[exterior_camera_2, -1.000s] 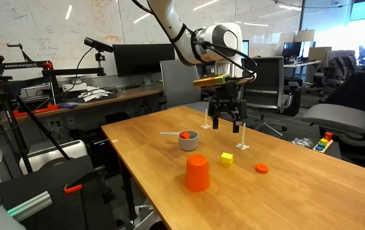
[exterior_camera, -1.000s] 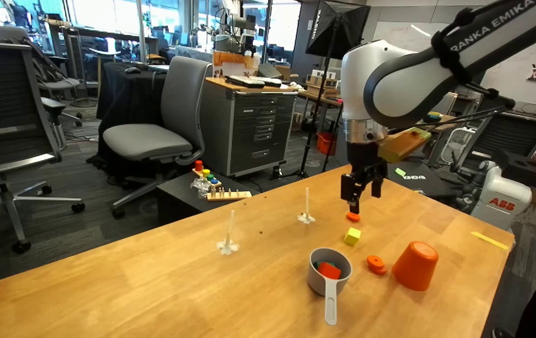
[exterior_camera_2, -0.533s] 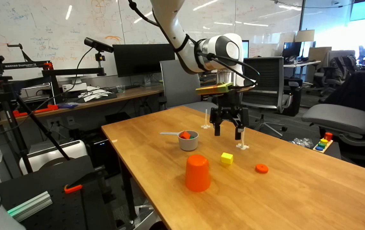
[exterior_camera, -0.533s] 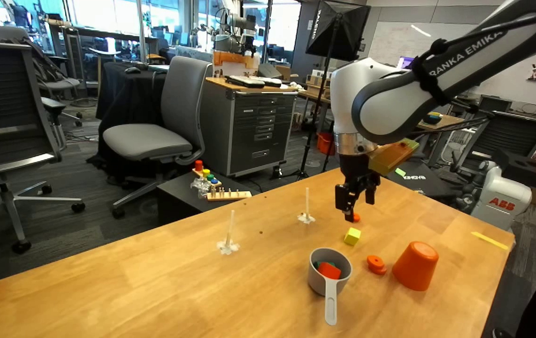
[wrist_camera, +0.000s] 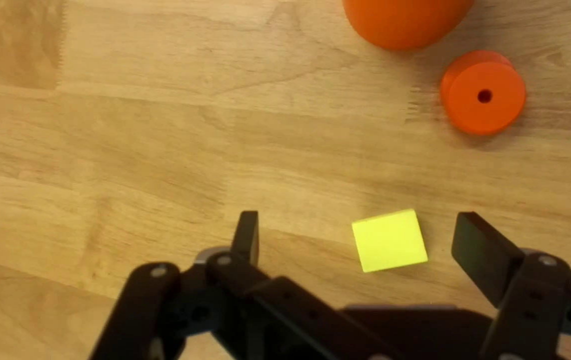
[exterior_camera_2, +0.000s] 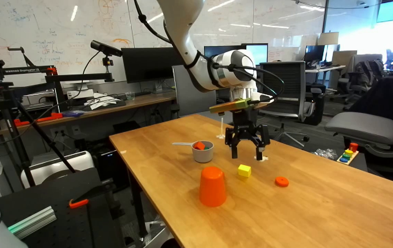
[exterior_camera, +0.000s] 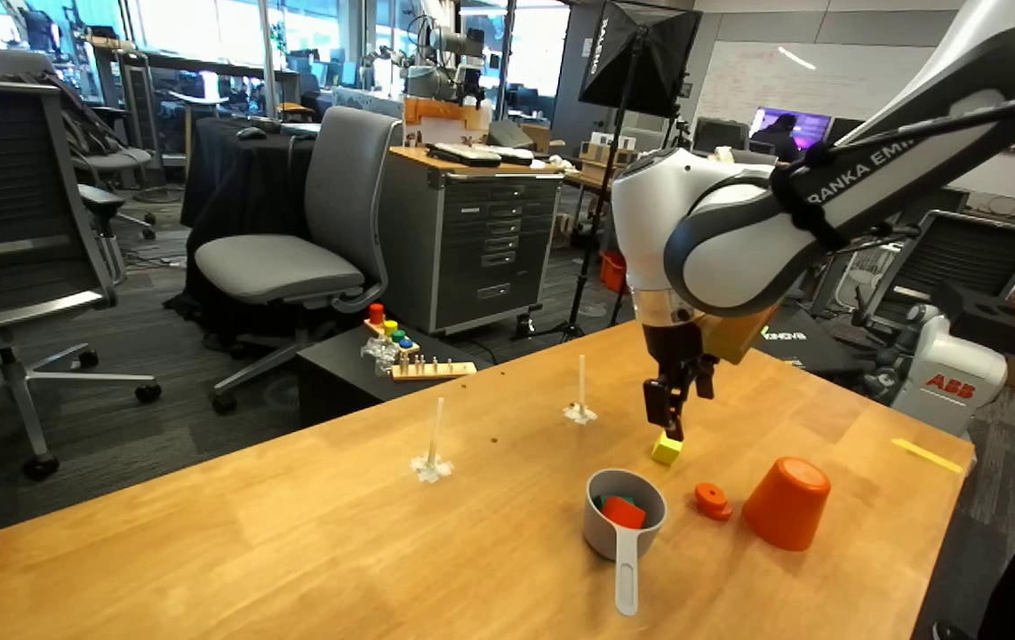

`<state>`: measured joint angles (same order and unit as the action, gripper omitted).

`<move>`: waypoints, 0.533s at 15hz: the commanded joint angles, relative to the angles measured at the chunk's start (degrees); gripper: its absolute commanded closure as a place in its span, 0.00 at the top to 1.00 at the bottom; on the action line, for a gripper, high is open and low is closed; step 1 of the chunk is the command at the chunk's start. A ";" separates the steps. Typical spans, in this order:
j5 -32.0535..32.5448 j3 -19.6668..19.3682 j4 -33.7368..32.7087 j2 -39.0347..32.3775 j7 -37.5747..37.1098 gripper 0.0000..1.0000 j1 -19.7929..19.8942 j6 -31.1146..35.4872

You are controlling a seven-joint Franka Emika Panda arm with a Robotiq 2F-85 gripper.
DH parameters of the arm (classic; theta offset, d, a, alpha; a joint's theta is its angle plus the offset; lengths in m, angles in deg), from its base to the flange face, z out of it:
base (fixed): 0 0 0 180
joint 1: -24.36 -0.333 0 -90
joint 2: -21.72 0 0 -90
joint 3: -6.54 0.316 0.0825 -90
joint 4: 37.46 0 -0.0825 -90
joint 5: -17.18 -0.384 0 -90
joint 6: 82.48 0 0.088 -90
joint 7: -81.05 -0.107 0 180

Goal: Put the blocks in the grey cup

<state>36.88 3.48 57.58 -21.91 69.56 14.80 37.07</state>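
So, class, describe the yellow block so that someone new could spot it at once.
Start at the wooden table, then find the upturned orange cup. In an exterior view, the yellow block sits just right of it; unlike the round orange disc further right, it is boxy and yellow.

A wooden table (exterior_camera: pixel 294 551) lies beneath the jaws. In an exterior view, a grey drawer cabinet (exterior_camera: pixel 497 244) and grey office chair (exterior_camera: pixel 343 196) stand on dark carpet (exterior_camera: pixel 143 440) beyond the jaws, bright windows (exterior_camera: pixel 183 40) farther back. In an exterior view, a scribbled whiteboard (exterior_camera_2: pixel 55 34) stretches behind and above the jaws.
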 commanded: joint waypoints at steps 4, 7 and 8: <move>1.11 0.04 -2.15 -3.52 1.44 1.00 -1.46 0.88; 1.04 -0.04 -3.03 -5.19 1.95 1.00 -1.66 1.21; 0.92 -0.01 -3.46 -5.69 2.41 1.00 -1.54 1.22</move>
<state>37.43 3.63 56.67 -25.65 70.21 13.40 38.33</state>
